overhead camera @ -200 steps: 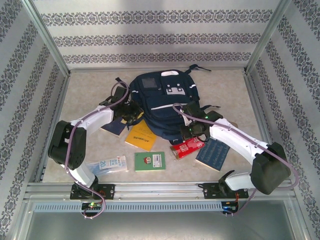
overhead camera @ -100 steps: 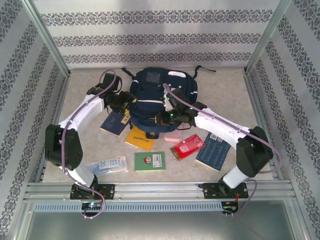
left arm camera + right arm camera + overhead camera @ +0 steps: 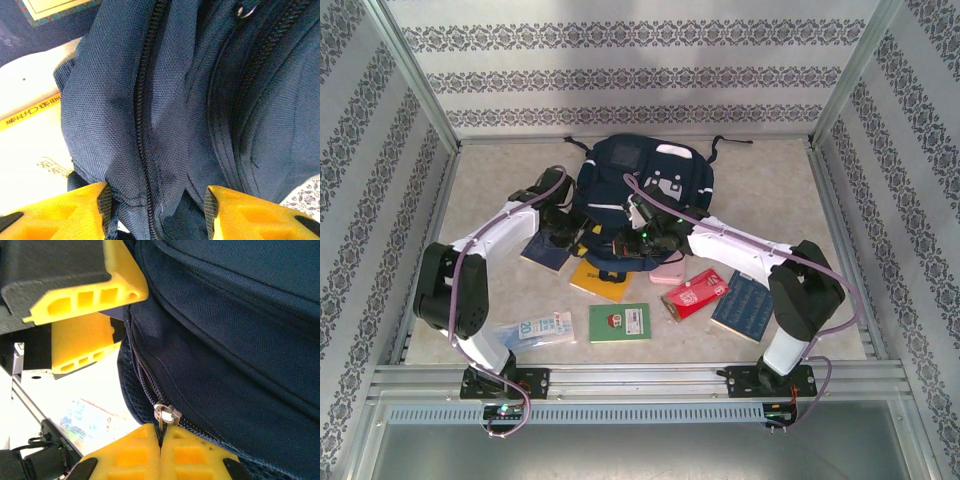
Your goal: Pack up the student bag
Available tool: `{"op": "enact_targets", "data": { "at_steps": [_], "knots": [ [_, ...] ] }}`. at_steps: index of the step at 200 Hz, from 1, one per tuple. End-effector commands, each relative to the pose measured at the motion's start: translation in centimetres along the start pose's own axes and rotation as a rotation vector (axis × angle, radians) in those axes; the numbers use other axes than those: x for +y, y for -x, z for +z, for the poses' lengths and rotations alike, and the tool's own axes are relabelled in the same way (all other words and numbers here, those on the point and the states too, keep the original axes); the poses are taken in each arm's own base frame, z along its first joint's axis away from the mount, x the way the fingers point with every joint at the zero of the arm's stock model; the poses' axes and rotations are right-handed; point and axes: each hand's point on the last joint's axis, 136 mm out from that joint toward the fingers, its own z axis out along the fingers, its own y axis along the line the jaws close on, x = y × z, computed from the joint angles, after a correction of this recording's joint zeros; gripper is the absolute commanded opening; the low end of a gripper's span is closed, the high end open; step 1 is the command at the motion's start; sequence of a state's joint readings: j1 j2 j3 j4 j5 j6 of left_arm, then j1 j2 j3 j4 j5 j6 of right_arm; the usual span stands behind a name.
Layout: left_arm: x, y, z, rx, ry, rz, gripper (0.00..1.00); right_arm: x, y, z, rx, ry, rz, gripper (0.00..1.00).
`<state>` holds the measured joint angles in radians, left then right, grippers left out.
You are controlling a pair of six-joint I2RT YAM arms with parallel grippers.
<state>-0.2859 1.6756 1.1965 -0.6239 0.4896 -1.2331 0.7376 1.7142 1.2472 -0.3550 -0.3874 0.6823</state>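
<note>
On the mottled beige tabletop (image 3: pixel 770 190), a green booklet (image 3: pixel 620 322) lies low in frame, and above it at centre slumps the woven navy student bag (image 3: pixel 645 185), left gripper (image 3: pixel 156 192) half-spread astride a zippered fold, right gripper (image 3: pixel 161 432) pinched on its metal zipper pull (image 3: pixel 165 415).

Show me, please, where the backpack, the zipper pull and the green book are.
backpack (image 3: pixel 610 182), top view, on its blue front.
zipper pull (image 3: pixel 166 414), right wrist view, on its metal tab.
green book (image 3: pixel 620 322), top view, middle of its cover.
</note>
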Motion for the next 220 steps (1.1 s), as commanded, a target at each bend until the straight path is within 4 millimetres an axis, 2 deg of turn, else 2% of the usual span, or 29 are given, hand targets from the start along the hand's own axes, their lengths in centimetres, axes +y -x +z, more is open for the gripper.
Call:
{"op": "enact_targets", "data": {
  "at_steps": [1,11,30,51,71,107,144,185,220],
  "knots": [
    [0.0,-1.1,2.0,0.048,0.000,-0.012,0.50,1.4,0.6,0.6,-0.027,0.051,-0.037,0.00],
    [0.4,-1.1,2.7,0.053,0.009,-0.015,0.48,1.2,0.5,0.9,-0.020,0.046,-0.038,0.00],
    [1.0,-0.5,3.4,0.040,0.033,-0.005,0.37,0.6,0.2,1.3,-0.009,0.013,-0.054,0.00],
    [1.7,0.0,3.6,0.014,0.067,0.006,0.17,-1.3,-0.7,1.3,0.014,-0.075,-0.088,0.00],
    [2.3,0.5,3.5,-0.006,0.078,-0.003,0.00,-3.8,-1.9,0.9,0.053,-0.189,-0.134,0.00],
    [1.9,1.5,2.1,-0.040,0.069,-0.011,0.00,-8.5,-3.8,-0.9,0.088,-0.399,-0.218,0.00],
    [1.0,2.7,-0.5,-0.103,0.031,-0.020,0.00,-11.6,-4.2,-2.5,0.074,-0.479,-0.217,0.00],
    [-0.1,3.2,-3.0,-0.137,-0.014,-0.018,0.00,-13.8,-3.0,-4.1,0.020,-0.507,-0.177,0.00],
    [-1.8,3.6,-5.8,-0.163,-0.083,-0.012,0.00,-15.1,-0.4,-5.7,-0.070,-0.491,-0.129,0.00]
  ]
}}
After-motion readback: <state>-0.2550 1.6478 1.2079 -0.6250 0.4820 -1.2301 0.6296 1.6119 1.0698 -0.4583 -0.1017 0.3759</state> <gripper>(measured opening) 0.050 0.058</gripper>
